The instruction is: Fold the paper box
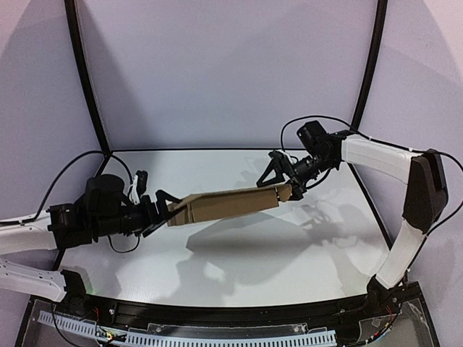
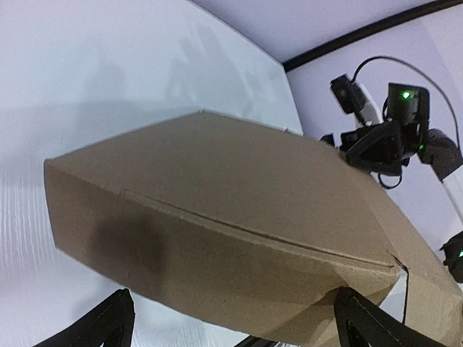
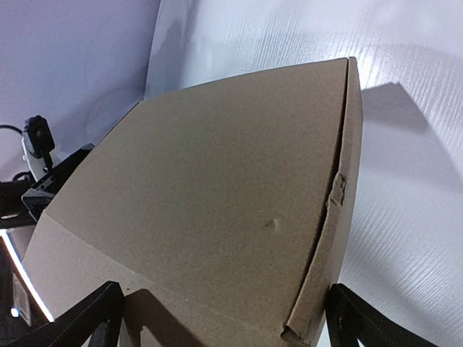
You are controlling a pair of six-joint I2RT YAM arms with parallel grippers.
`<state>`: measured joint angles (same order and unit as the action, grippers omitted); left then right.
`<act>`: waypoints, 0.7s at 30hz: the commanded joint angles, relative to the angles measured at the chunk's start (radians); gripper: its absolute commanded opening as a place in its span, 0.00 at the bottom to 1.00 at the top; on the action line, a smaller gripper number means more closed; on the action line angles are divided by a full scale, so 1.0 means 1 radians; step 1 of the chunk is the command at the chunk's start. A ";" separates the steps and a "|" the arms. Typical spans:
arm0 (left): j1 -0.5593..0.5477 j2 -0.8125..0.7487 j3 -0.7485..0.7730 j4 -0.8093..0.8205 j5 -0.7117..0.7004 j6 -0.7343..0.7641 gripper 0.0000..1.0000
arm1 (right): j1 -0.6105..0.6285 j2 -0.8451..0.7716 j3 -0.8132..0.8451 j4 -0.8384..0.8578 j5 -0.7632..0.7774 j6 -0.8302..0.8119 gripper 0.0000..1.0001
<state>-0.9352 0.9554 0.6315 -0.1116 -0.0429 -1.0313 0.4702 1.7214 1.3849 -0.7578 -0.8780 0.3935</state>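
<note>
White surface [image 1: 239, 253] below: your box [image 1: 228, 204] hangs above it, folded flat-closed, spanned between both hands. Left hand [image 1: 160, 210] and right hand [image 1: 288, 182] grasp opposite ends, jaws wide.

white table [image 1: 239, 253], black frame poles [image 1: 87, 79]

White table [image 1: 239, 253], matte, black rim along far edge. Box shadow dark on surface below and between both pincers. Nothing seen resting directly on tabletop near either pincer.
</note>
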 commanded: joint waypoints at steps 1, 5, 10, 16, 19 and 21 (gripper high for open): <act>0.000 0.029 0.069 -0.046 -0.116 0.036 0.99 | 0.041 0.045 0.115 -0.032 -0.229 0.090 0.98; 0.001 0.067 0.077 -0.041 -0.173 0.017 0.99 | 0.031 0.088 0.226 -0.074 -0.232 0.129 0.98; 0.008 0.159 0.127 -0.108 -0.264 -0.054 0.99 | 0.011 0.173 0.417 -0.268 -0.200 0.149 0.98; 0.058 0.302 0.176 -0.081 -0.234 -0.090 0.99 | 0.010 0.249 0.464 -0.278 -0.218 0.194 0.98; 0.068 0.337 0.186 -0.054 -0.219 -0.082 0.99 | 0.008 0.269 0.454 -0.271 -0.180 0.185 0.98; 0.072 0.340 0.187 -0.055 -0.221 -0.075 0.99 | 0.006 0.281 0.455 -0.269 -0.162 0.179 0.98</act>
<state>-0.8452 1.2686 0.7837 -0.2573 -0.3672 -1.1225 0.4286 1.9652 1.8225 -1.0439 -0.8936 0.5602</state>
